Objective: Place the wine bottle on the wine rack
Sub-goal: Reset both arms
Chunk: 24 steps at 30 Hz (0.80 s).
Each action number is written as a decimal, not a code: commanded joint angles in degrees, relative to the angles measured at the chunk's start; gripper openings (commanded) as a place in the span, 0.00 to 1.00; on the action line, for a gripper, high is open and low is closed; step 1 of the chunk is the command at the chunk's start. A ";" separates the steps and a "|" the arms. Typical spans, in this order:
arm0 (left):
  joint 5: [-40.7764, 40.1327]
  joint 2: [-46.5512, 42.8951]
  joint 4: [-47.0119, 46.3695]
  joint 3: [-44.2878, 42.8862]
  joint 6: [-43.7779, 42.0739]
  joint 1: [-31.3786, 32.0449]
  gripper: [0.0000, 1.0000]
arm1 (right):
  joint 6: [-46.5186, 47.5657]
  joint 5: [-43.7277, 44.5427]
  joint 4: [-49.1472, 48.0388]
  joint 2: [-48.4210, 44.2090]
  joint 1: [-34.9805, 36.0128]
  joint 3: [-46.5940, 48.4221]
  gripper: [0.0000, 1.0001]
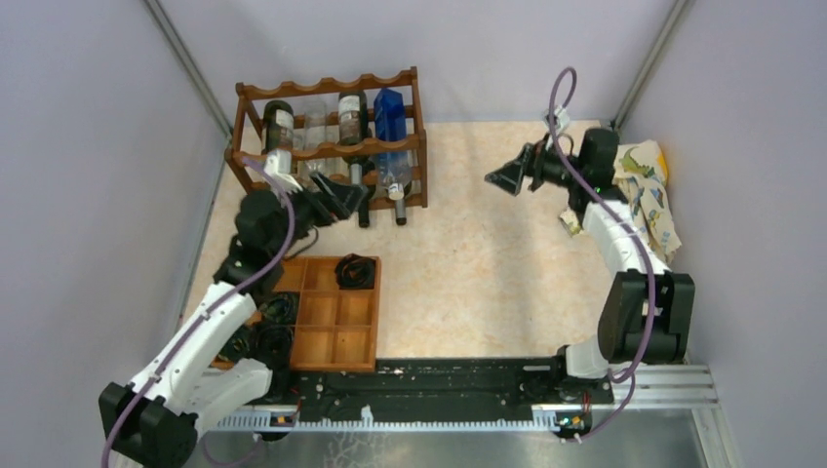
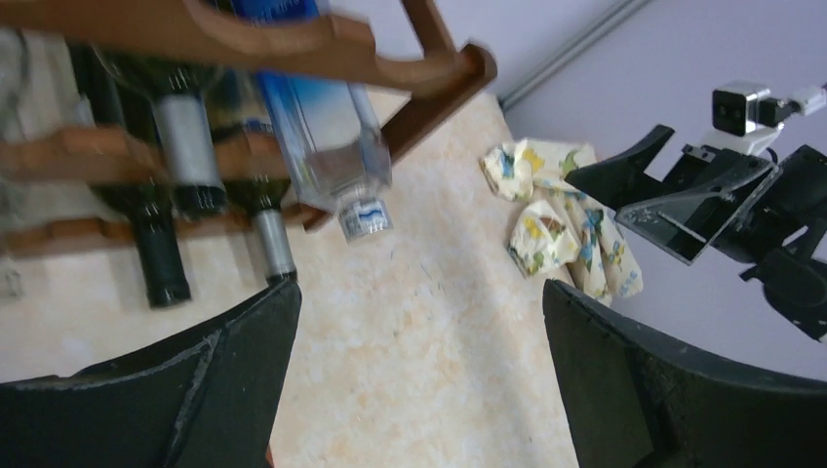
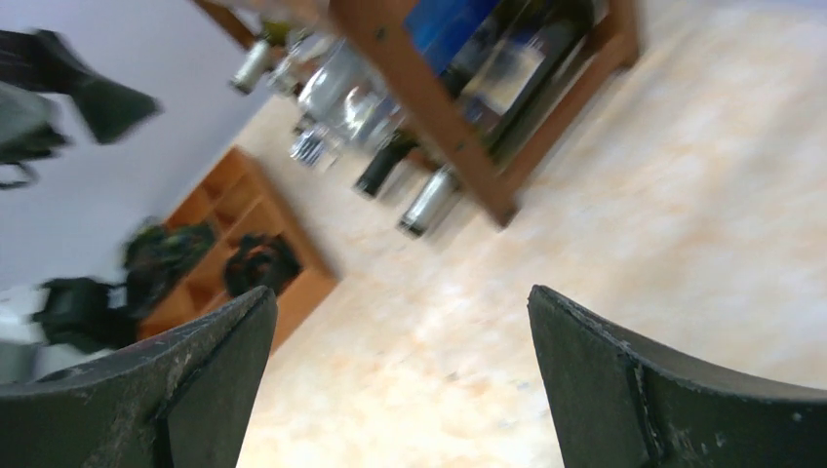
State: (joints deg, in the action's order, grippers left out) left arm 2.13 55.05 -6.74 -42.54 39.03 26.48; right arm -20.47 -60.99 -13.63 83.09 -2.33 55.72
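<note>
Top external view: your wine rack (image 1: 330, 146), upper left, holds bottles (image 1: 352, 112).
Left gripper (image 2: 419, 291): jaws spread, empty.
Right gripper (image 3: 402, 292): jaws spread, empty.

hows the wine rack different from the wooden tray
The wine rack is a dark reddish-brown open frame with wavy rails; the wooden tray is lighter, flat and split into square compartments. The wine rack holds bottles; the wooden tray holds black items. Both are wood, on the table's left side.
</note>
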 commanded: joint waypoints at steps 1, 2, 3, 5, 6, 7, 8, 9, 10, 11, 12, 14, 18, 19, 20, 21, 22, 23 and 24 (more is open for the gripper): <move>15.93 -1.32 6.03 -9.57 -8.81 -7.53 0.98 | 31.65 11.60 31.75 -3.76 -0.84 13.64 0.98; 17.55 -0.04 9.60 -13.27 -10.00 -8.64 0.98 | 34.71 14.81 33.75 -4.65 -0.88 14.99 0.98; 18.27 1.65 13.02 -17.59 -11.15 -9.58 0.97 | 36.41 18.68 34.26 -5.99 -0.92 15.63 0.98; 18.76 5.80 19.45 -26.27 -13.45 -10.91 0.97 | 35.19 27.56 31.18 -9.67 -1.17 15.71 0.98; 19.16 8.68 22.20 -30.49 -14.81 -11.40 0.97 | 32.65 32.88 28.63 -11.29 -1.19 15.59 0.98; 19.31 10.40 24.26 -34.46 -15.94 -11.71 0.96 | 30.19 37.38 26.32 -12.63 -1.20 15.76 0.98; 19.51 12.05 25.61 -38.09 -17.03 -12.07 0.97 | 28.63 41.00 25.20 -13.85 -1.19 16.57 0.98; 19.88 13.23 26.15 -41.00 -17.69 -12.32 0.97 | 28.33 42.94 25.00 -14.75 -1.19 17.92 0.98; 20.32 14.26 26.25 -43.68 -18.09 -12.54 0.97 | 27.92 44.77 25.06 -15.35 -1.19 19.45 0.98; 20.82 15.13 26.08 -46.07 -18.37 -12.85 0.97 | 27.33 46.54 25.24 -15.95 -1.19 20.96 0.98; 21.40 16.01 25.89 -48.92 -18.49 -13.19 0.98 | 26.58 48.14 25.36 -16.43 -1.20 22.63 0.98; 22.70 17.51 25.88 -53.23 -18.70 -13.82 0.99 | 25.00 53.02 24.88 -17.29 -1.19 25.29 0.98; 24.29 19.63 25.71 -59.08 -18.66 -14.98 0.99 | 23.66 61.36 23.54 -18.16 -1.19 29.78 0.98; 24.59 19.85 25.54 -59.93 -18.59 -15.30 0.99 | 24.17 62.44 23.18 -18.49 -1.19 30.47 0.98; 24.93 19.98 25.30 -60.62 -18.48 -15.58 0.99 | 24.66 62.78 22.52 -18.90 -1.19 30.93 0.98; 25.21 20.01 25.08 -61.19 -18.35 -15.84 0.99 | 24.95 62.79 21.89 -19.38 -1.19 31.06 0.98; 25.47 20.01 24.81 -61.58 -18.29 -16.03 0.99 | 25.20 62.60 21.29 -19.78 -1.19 31.45 0.98; 25.61 19.99 24.53 -61.87 -18.16 -16.22 0.99 | 25.29 62.47 20.97 -20.23 -1.19 31.81 0.98; 25.69 19.75 24.07 -61.90 -17.99 -16.32 0.99 | 25.30 62.08 20.74 -20.44 -1.19 32.16 0.98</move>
State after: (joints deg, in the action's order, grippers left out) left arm 25.61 74.67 17.74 -102.37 21.41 11.00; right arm 4.73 -2.42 10.24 64.60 -3.16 84.66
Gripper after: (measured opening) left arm 0.987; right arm 0.984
